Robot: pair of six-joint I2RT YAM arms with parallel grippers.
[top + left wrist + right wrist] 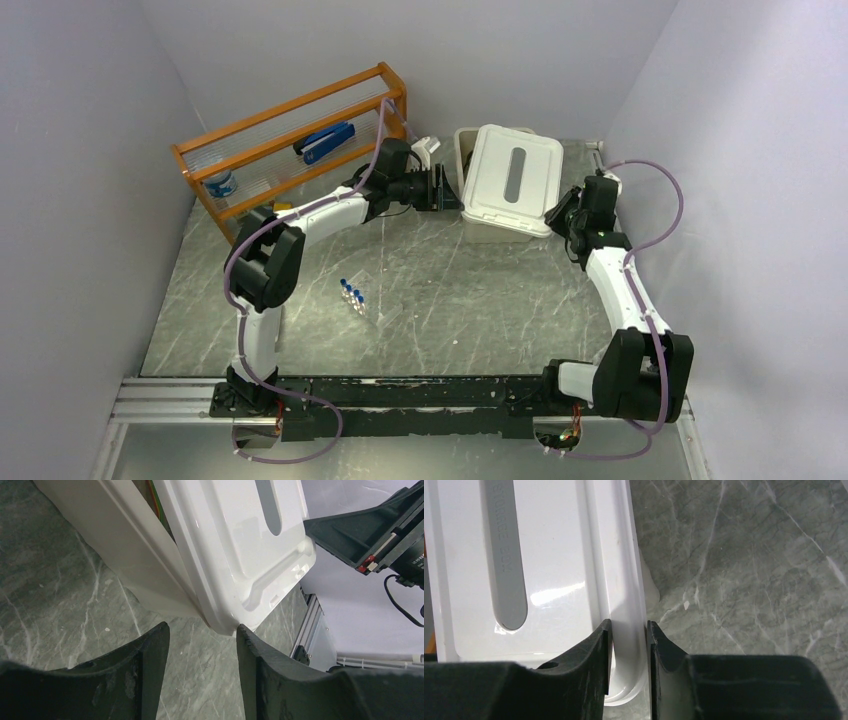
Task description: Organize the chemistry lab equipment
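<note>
Grey marbled table (480,300), pale grey walls (80,150). The right wrist view shows the right gripper (628,630) pinching the rim of the white lid (559,555). The left gripper (202,632) stands half open and empty, with the lid's corner just ahead between its fingers. Only the top view shows the tubes (352,297), mid-table, well to the near side of both grippers.

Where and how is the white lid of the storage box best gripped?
I would grip the raised rim along the right edge of the white lid, coming from the near right corner. The lid is wide and flat; only this thin rim fits between gripper fingers.
</note>
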